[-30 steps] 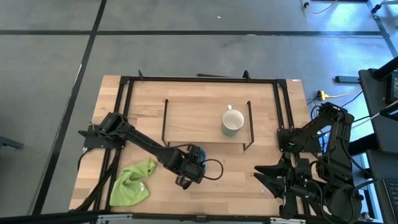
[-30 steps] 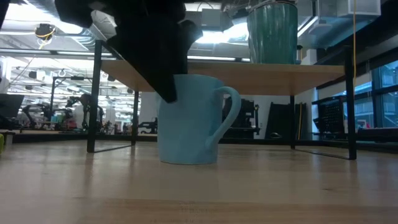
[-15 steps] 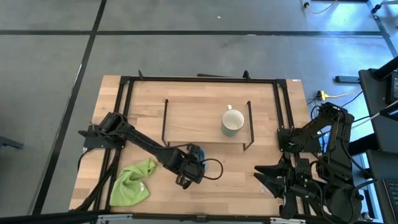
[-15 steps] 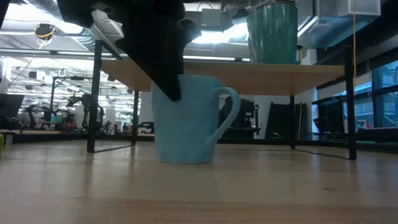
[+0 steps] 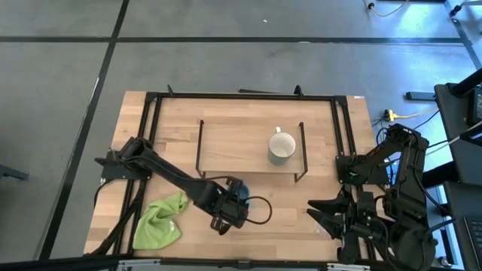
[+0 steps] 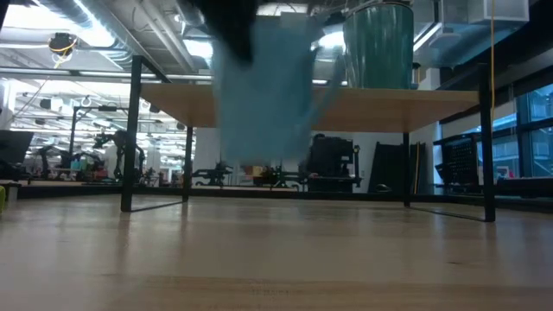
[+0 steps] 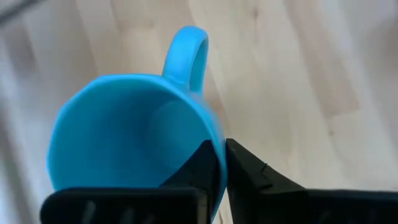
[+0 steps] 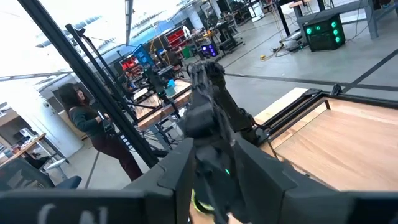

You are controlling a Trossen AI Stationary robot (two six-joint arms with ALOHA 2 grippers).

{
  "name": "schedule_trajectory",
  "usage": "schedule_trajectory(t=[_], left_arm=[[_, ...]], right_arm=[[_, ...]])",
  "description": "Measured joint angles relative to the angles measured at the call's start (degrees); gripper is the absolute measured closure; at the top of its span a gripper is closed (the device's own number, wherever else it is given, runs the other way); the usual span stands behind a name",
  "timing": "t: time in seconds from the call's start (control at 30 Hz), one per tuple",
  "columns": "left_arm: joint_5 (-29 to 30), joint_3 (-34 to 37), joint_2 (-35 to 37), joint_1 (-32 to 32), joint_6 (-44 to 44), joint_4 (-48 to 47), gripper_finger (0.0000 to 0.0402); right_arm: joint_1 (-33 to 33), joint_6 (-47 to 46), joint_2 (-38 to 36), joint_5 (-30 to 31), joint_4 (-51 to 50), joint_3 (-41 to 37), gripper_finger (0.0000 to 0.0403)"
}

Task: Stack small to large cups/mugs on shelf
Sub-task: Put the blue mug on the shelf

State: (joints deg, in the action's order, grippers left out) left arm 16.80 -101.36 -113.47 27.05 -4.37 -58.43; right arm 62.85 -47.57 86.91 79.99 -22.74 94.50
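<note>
While the left gripper (image 7: 219, 163) pinches the rim of one light-blue mug (image 7: 130, 134) between its nearly shut fingers, the mug hangs clear of the table (image 5: 316, 188), just in front of the shelf (image 5: 237, 139). One teal-green mug (image 5: 282, 148) stands on the shelf's right part. One green cloth (image 5: 160, 220) lies left of the blue mug. The right gripper (image 5: 320, 214) waits right of the shelf, jaws part open, empty.

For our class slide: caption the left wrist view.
Left gripper pinches the light-blue mug's rim above the wooden tabletop.
</note>
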Motion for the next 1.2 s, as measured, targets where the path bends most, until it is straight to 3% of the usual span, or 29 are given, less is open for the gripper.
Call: schedule_trajectory(t=[0.27, 0.47, 0.67, 1.0, 1.2], left_arm=[[-1.1, -13.8, 0.2, 0.2, -0.5, -9.4, 0.0383], [4.7, -22.1, 0.2, -0.9, -6.4, -24.1, 0.0382], [5.6, -28.6, 0.2, -4.9, -11.7, -27.6, 0.0382], [1.2, -32.1, 0.2, -17.3, -16.2, -30.7, 0.0381], [-4.7, -32.0, 0.2, -22.6, -19.2, -30.8, 0.0381]], right_arm=[[0.0, -0.2, 0.0, 0.0, -0.3, 0.0, 0.0283], [0.0, -0.2, 0.0, 1.2, -0.3, 0.0, 0.0283], [-0.7, 0.1, 0.0, 4.4, -0.3, 0.0, 0.0283], [-3.3, -4.6, 0.0, 7.3, -0.2, 0.0, 0.0283], [-4.2, -3.2, 0.0, 7.4, -0.2, 0.0, 0.0283]])
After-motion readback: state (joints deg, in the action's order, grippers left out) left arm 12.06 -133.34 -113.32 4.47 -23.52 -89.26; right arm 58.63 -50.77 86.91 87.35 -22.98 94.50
